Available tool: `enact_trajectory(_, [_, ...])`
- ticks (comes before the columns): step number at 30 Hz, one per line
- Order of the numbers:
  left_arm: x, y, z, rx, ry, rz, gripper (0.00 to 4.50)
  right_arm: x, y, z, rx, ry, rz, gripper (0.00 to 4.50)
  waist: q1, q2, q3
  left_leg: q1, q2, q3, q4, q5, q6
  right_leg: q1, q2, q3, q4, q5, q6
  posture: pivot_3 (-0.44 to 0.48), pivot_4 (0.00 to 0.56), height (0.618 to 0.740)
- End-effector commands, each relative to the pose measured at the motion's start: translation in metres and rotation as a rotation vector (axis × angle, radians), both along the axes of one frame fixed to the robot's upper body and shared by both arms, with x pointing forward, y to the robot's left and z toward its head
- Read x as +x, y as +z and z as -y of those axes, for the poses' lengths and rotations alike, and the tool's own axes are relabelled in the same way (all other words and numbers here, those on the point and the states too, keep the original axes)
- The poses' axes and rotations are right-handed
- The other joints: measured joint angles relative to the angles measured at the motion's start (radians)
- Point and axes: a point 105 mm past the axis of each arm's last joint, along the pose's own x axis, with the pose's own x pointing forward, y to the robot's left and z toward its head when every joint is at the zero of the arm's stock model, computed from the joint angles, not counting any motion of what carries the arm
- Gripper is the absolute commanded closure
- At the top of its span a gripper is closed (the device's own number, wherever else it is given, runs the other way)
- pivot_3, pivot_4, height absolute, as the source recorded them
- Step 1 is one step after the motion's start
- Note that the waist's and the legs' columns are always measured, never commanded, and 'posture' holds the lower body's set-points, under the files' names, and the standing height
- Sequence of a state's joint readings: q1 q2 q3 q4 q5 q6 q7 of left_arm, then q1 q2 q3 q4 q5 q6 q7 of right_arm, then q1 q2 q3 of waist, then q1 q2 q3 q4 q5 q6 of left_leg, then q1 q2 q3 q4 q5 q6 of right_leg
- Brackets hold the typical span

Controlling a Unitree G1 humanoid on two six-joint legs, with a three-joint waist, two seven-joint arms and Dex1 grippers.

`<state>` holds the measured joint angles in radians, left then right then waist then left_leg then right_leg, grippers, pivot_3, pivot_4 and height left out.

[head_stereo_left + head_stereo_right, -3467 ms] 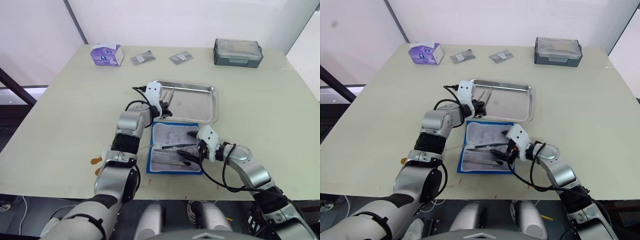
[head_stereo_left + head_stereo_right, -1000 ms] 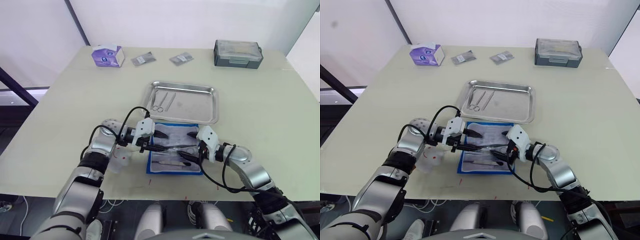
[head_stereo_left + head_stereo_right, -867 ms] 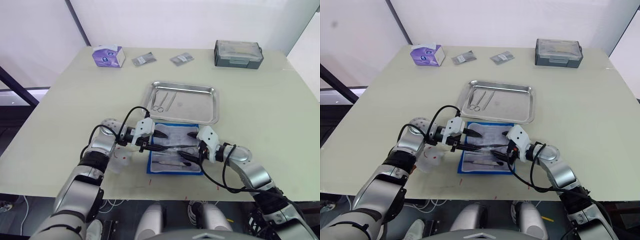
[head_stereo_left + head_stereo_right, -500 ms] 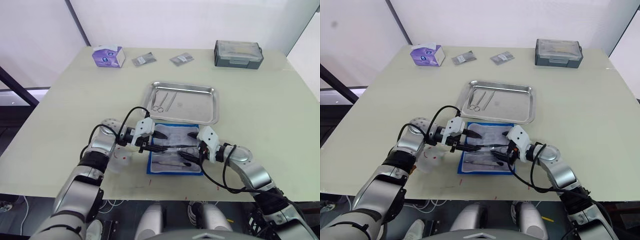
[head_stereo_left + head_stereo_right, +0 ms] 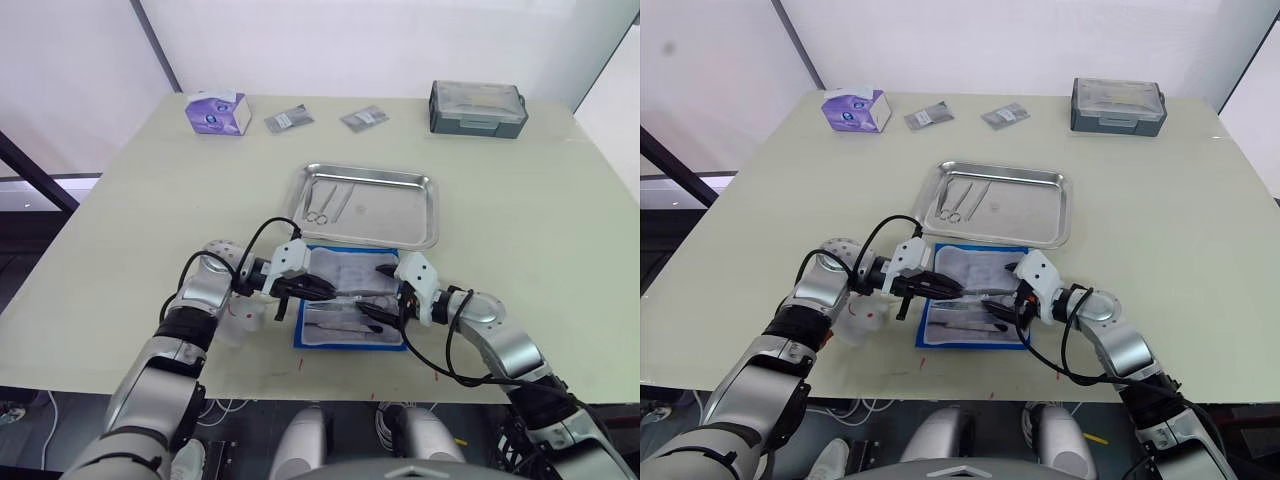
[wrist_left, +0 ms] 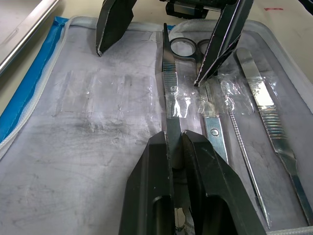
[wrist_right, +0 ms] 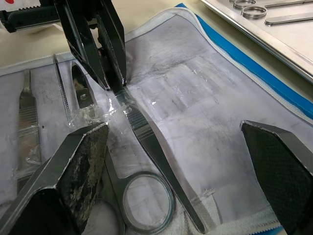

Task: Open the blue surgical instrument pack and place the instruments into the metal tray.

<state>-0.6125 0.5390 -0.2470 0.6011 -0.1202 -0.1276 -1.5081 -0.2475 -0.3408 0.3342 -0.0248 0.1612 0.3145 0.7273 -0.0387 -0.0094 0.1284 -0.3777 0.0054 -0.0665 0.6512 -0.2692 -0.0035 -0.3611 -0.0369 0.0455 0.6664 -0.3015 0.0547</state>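
The blue surgical instrument pack [image 5: 312, 330] lies open on the table just in front of the metal tray [image 5: 392, 212]. Its clear pockets hold several instruments: a slim pair of tweezers [image 6: 167, 81], ring-handled scissors [image 6: 184, 47] and a ribbed forceps [image 6: 266, 105]. My left gripper [image 5: 316, 290] reaches in from the pack's left side and is shut on the tweezers' near end. My right gripper [image 5: 381, 293] rests at the pack's right edge, open, its fingers [image 7: 73, 181] spread wide over the scissors' rings [image 7: 146, 198]. Scissors and a flat tool [image 5: 322, 201] lie in the tray's left end.
Along the far side of the table stand a purple-white tissue box [image 5: 215, 110], two small grey packets [image 5: 286, 119] and a grey lidded box [image 5: 476, 105]. The table's front edge runs close below the pack.
My left arm came back from over the tray to the pack. Within the last second its open fingers slid along the tweezers and shut on them. The right gripper has stayed put.
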Motion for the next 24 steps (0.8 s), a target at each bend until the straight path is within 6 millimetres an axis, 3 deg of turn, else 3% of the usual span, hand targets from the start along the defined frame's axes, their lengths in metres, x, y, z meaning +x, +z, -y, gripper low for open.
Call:
enact_trajectory(1, [-0.009, -0.019, -0.001, 0.063, -0.011, -0.067, 4.47, -0.01, -0.058, 0.033, -0.161, -0.105, -0.201, 0.0, 0.0, 0.0, 0.0, 0.0, 0.0, 0.0, 0.0, 0.0, 0.0, 0.0, 0.0, 0.0, 0.0, 0.0, 0.0, 0.0, 0.15, 0.738])
enact_trajectory(24, [-0.004, 0.029, -0.007, 0.082, -0.038, -0.006, 4.47, -0.009, -0.059, 0.029, -0.161, -0.092, -0.201, 0.0, -0.001, 0.0, 0.003, -0.001, 0.0, -0.001, 0.0, 0.0, 0.0, 0.0, 0.0, 0.0, 0.0, 0.0, 0.0, 0.0, 0.15, 0.738])
